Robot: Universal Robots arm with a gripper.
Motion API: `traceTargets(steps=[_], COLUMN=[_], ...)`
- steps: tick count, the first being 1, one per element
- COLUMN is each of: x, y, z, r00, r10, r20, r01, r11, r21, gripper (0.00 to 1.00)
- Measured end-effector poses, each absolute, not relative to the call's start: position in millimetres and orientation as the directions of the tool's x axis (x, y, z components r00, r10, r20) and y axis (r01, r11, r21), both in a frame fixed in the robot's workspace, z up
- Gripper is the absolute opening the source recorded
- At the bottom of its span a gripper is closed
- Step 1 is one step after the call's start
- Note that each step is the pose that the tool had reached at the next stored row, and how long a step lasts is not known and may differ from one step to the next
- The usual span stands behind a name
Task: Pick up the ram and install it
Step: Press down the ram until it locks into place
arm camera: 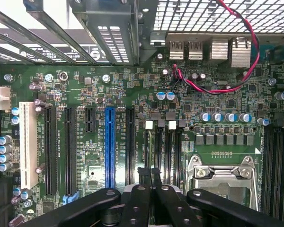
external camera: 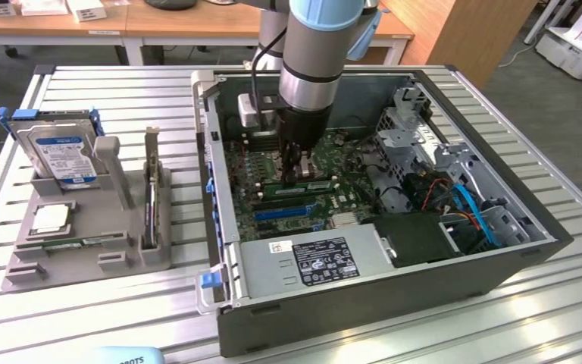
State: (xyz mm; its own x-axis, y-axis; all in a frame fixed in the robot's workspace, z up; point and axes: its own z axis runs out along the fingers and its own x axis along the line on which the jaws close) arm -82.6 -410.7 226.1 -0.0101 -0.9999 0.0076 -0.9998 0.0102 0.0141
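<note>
You see an open case [external camera: 533, 250] on a slatted table [external camera: 119, 311]. Below the fingers [arm camera: 138, 208] lies the motherboard [arm camera: 132, 90]. Just beside them is a blue slot [arm camera: 110, 146], and further to that side a white slot [arm camera: 28, 144]. Near them on the other side sits a metal socket [arm camera: 222, 177]. A red-black wire [arm camera: 246, 56] runs well apart from them. Far from the fingers, outside the case, a grey stand [external camera: 89, 262] holds a hard drive [external camera: 64, 155], a card [external camera: 151, 205] and a silver chip [external camera: 51, 218].
</note>
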Motion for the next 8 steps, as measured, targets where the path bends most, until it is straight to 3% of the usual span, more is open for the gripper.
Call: traceTargets(steps=[8], x=[-82.6], y=[-410.7], z=[224.8], r00=[-0.01], r10=[-1.0], r20=[0.008], r01=[-1.0], r11=[0.01], r21=[0.014], gripper=[0.1])
